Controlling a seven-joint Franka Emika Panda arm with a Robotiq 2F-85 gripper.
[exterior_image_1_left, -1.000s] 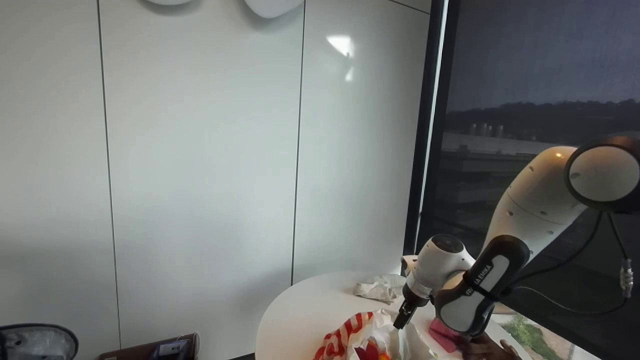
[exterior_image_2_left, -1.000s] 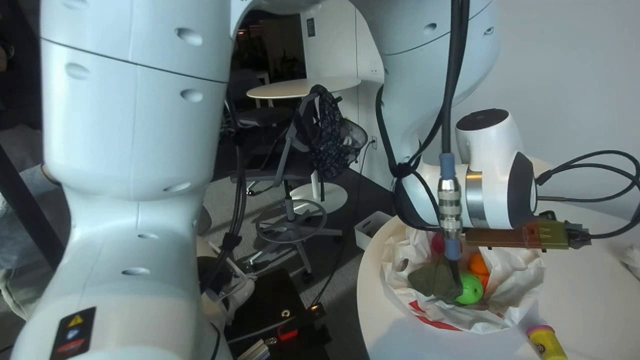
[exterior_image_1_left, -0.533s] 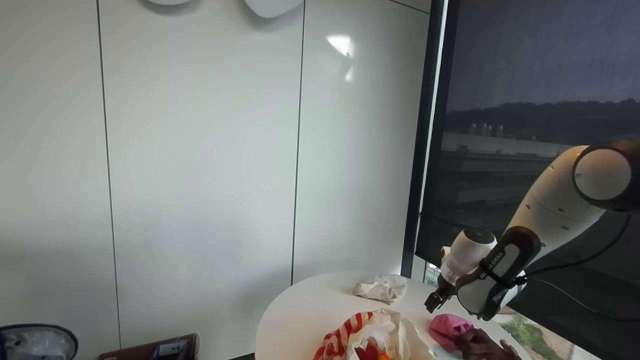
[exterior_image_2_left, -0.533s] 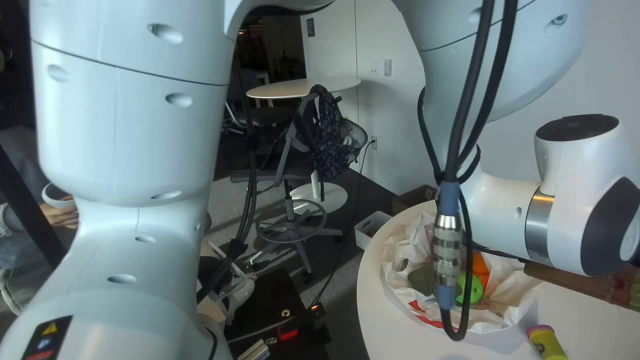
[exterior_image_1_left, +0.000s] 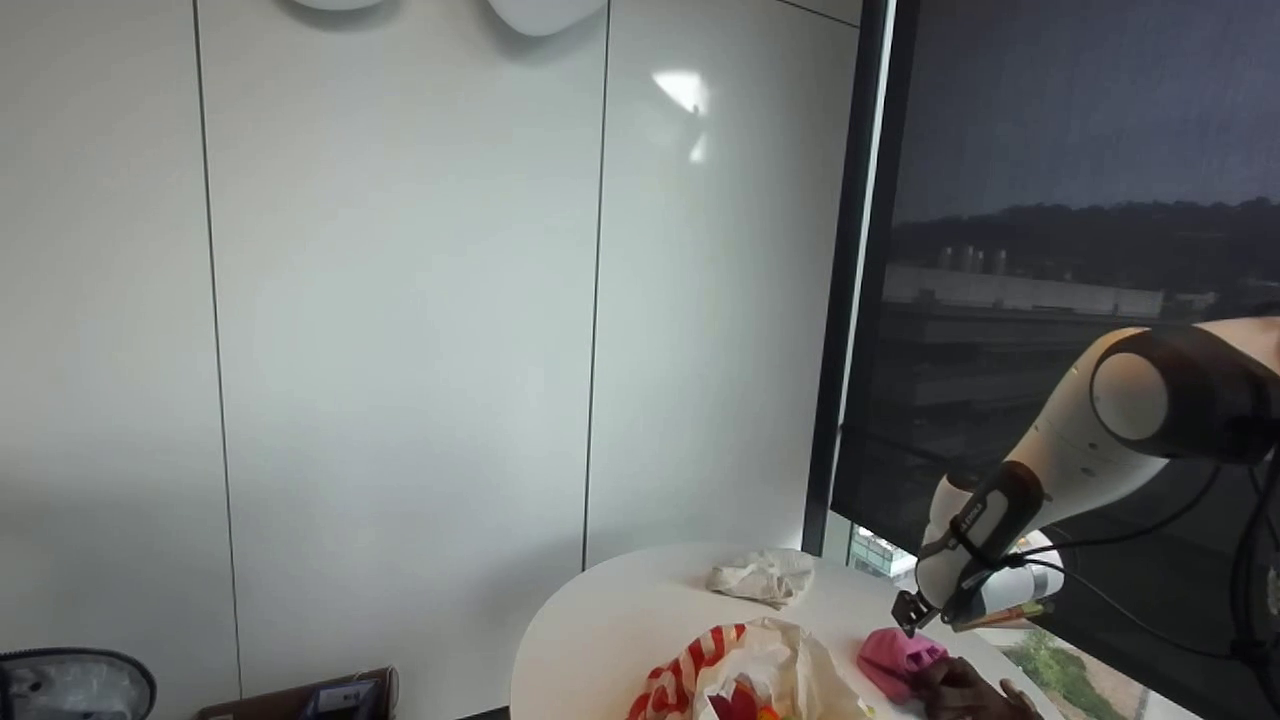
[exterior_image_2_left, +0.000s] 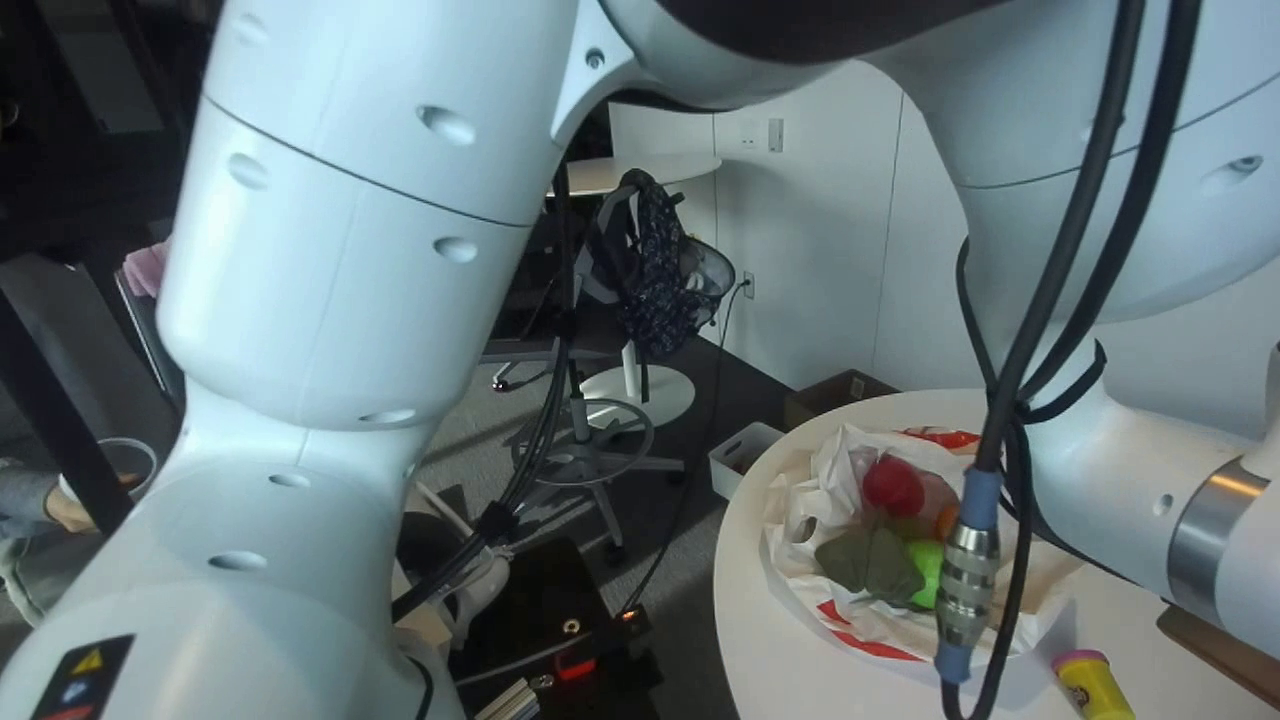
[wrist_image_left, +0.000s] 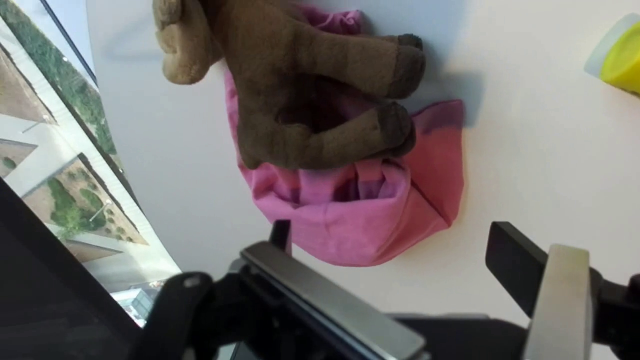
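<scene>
My gripper (wrist_image_left: 395, 245) is open and empty, its fingertips wide apart in the wrist view. A pink cloth bag (wrist_image_left: 345, 227) lies on the table just ahead of the fingers, apparently below them. A brown plush toy (wrist_image_left: 280, 65) with a cream-coloured part at its head lies on its side across the bag. In an exterior view the gripper (exterior_image_1_left: 908, 612) hangs just above and beside the pink bag (exterior_image_1_left: 890, 658), with the brown plush (exterior_image_1_left: 962, 692) next to it. In the remaining exterior view the gripper, pink bag and plush are out of view.
A white plastic bag with red stripes (exterior_image_1_left: 690, 665) stands open on the round white table (exterior_image_1_left: 590, 620); it holds a red item (exterior_image_2_left: 893, 486), a green item (exterior_image_2_left: 926, 572) and an olive item (exterior_image_2_left: 870, 562). A yellow tub (exterior_image_2_left: 1092, 688) and a crumpled pale cloth (exterior_image_1_left: 762, 577) lie nearby. A window borders the table.
The arm has moved from over the white plastic bag across to the pink bag and plush, and the wrist has turned. The items on the table have not visibly moved.
</scene>
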